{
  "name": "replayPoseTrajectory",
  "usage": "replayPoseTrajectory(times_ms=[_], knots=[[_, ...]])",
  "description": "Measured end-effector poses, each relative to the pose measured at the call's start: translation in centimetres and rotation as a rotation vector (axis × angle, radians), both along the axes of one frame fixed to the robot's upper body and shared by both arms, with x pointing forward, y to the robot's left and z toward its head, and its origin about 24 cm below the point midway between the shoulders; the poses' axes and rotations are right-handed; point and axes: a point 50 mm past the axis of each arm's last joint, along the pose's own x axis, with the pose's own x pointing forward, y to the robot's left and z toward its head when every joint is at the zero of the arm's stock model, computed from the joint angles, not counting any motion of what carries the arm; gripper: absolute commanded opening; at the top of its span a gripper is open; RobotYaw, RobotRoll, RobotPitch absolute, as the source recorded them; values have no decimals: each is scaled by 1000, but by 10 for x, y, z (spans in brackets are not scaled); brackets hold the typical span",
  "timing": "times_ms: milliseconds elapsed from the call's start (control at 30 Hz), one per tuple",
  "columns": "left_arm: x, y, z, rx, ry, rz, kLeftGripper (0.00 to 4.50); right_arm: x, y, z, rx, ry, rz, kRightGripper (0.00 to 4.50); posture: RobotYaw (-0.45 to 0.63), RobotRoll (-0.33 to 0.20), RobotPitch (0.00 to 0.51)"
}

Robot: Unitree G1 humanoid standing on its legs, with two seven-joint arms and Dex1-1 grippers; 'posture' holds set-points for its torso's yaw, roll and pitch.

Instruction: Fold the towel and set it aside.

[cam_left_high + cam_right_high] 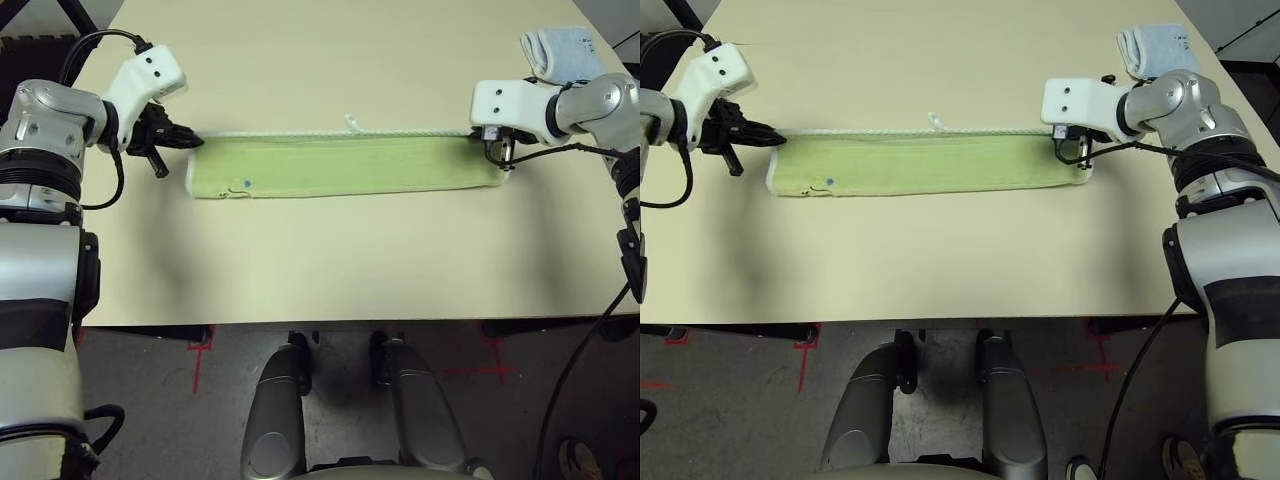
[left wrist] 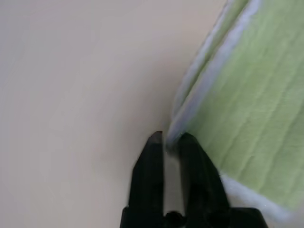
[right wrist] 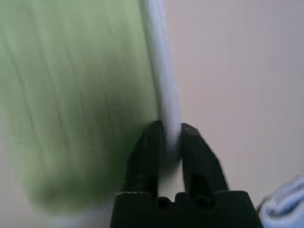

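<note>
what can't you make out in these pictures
- Letters or shapes of the dark marking on the towel, left eye view: too small
- The green towel's underside, both eye views: lies face down
- Most of the pale blue towel, right wrist view: cut off by the picture edge

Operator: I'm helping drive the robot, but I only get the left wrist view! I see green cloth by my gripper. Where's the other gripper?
Observer: The right gripper is at the opposite short end of the green towel.

Operator: Ooh! What shape is the whole towel?

Observer: It lies as a long, narrow strip across the table.

Operator: Is there any other cloth?

Observer: Yes, a folded pale blue towel lies beyond the right gripper, near the table's far right corner.
</note>
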Motion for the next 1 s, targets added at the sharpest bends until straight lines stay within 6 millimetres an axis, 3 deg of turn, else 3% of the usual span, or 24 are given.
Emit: replayPoseTrajectory(times_ms=[167,233,433,567,633,767,1000], knots=[[-2,3,2,-10,-8,-16,3746,2,0,10,85,-127,-16,3748,-41,0,274],[-4,4,4,-16,-2,-26,4483,3,5,17,205,-166,-4,4479,-41,0,274],[-10,8,32,-107,-153,-45,4483,0,9,47,643,-227,58,4479,-24,0,268],[-15,0,61,-365,-249,-129,4483,-3,18,45,1003,28,188,4479,-16,0,268],[-19,-5,65,-434,-228,-205,4483,-6,20,42,1084,136,237,4479,-11,0,268],[-21,-21,39,-542,-127,-339,4483,-11,18,26,1232,317,250,4479,-14,0,269],[-31,-40,3,-549,-97,-477,4483,-15,15,-6,1371,399,182,4479,-22,0,268]])
